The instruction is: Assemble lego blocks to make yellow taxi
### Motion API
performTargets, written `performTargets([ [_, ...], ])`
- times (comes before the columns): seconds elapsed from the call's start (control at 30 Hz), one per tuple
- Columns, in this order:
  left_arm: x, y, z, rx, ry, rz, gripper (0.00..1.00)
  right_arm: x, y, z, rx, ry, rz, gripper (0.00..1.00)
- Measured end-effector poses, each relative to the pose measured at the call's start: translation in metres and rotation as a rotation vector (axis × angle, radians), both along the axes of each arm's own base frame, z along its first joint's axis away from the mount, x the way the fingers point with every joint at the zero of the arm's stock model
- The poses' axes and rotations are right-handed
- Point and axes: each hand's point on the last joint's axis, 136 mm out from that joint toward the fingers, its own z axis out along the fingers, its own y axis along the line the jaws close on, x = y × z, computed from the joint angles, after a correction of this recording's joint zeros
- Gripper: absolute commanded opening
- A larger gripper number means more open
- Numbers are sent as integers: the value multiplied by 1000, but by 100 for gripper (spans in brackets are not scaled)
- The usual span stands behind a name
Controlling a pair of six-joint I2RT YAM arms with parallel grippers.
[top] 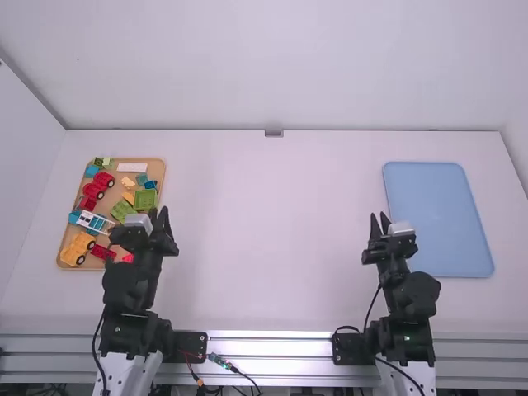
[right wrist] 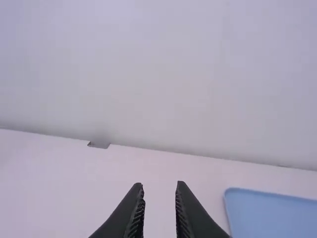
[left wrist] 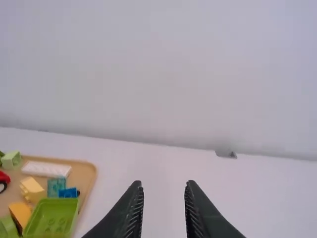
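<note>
1. plainly, the parts for the taxi lie loose in the shallow tan tray with rounded corners, on the white desk; nothing looks joined into a taxi there.
2. the likely base is the yellow-orange plastic lego chassis with black wheels, in the tan tray's near left corner. its long axis runs aslant, from that corner away and rightward toward the tray's middle.
3. the small pale-yellow lego block sits toward the tan tray's far end, with the flat orange-yellow lego block just nearer the robot.
4. the left hand is held by the tan tray's right edge, its fingers only a little apart and nothing between them. the chassis lies to its left and a little toward the robot, so the left arm is the nearer one; i would turn that hand to close across the chassis's short side.
5. the right hand, also barely open and empty, is well right of the tan tray, near the flat light-blue plastic tray.
</note>
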Motion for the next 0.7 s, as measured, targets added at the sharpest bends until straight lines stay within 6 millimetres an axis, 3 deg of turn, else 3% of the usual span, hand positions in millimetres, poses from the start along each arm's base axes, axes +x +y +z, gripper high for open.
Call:
performTargets([
  [0.1,2,5,25,-44,-53,30,31,1,4,10,-7,-16,17,22],
  [0.23,7,9,36,-76,-84,48,37,1,10,22,-24,-38,37,24],
  [0.5,24,9,8,-88,29,56,49,4,12,33,-37,-39,35,29],
  [0.7,38,8,-29,-88,166,63,62,10,5,46,-2,-28,-2,35],
])
